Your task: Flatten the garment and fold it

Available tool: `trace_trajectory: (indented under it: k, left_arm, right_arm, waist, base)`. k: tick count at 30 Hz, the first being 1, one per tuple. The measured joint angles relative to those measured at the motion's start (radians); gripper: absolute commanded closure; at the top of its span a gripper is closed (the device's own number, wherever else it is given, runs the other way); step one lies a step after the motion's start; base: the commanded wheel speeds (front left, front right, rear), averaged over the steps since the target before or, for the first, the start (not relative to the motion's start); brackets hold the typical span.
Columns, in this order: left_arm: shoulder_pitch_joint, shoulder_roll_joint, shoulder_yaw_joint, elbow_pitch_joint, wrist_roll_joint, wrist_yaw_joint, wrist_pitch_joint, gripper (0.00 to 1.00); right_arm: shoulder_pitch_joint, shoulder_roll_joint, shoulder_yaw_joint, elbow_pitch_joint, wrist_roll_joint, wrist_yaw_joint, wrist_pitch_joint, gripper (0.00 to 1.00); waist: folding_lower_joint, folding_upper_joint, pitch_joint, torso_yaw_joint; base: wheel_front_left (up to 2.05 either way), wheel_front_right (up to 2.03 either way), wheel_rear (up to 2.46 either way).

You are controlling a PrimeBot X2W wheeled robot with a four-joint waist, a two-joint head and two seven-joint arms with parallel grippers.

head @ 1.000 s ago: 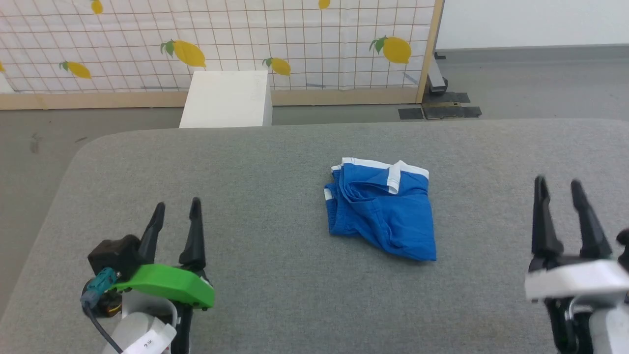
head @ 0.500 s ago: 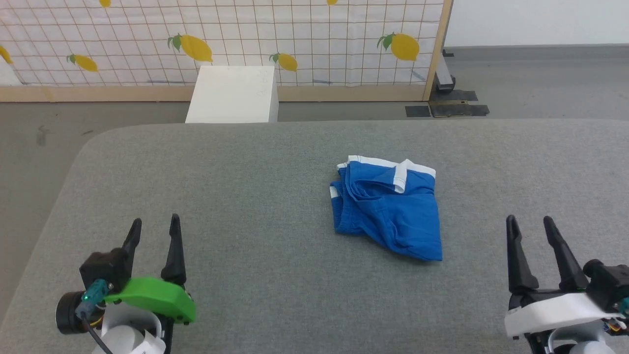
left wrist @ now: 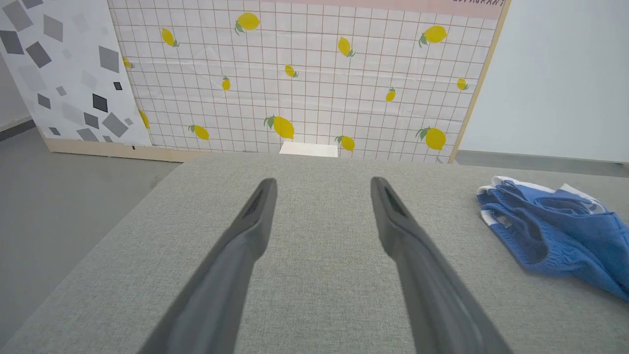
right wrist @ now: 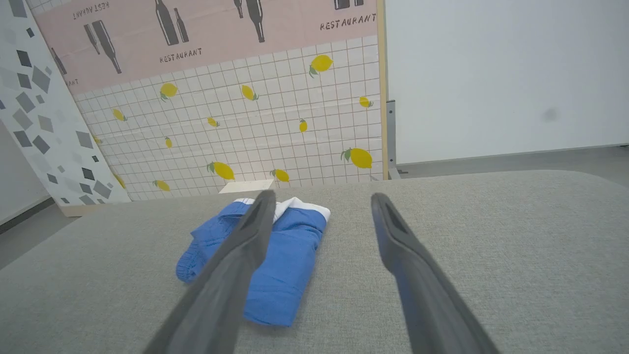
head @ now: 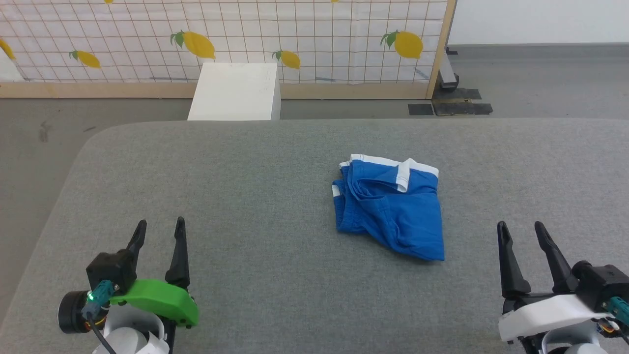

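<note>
The left gripper [head: 161,223] sits empty at the near left of the table [head: 245,162], fingers spread, the shorts [head: 393,211] lie bundled right of centre, and the right gripper [head: 520,225] sits likewise spread and empty, both well apart from the cloth, probably to keep it in clear sight.

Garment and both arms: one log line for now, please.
garment: folded over, rumpled, on grey table | left gripper: jaws open, empty, clear of garment | right gripper: jaws open, empty, clear of garment

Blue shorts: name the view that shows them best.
Head view: the blue shorts lie whole and unblocked, from above. Left wrist view cuts them off at its right edge; in the right wrist view a dark finger crosses them.
</note>
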Motion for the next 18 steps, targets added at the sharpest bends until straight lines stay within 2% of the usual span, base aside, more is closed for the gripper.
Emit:
trace_trajectory:
  k: [18]
  left_arm:
    - [0.003,0.006,-0.011,-0.017,-0.005,0.006,0.008,0.00]
  right_arm:
    - [-0.001,0.002,0.005,0.020,-0.001,0.000,0.018,0.00]
  waist:
    - [0.0000,0.0000,0.014,0.000]
  base:
    - [0.00,0.00,0.00]
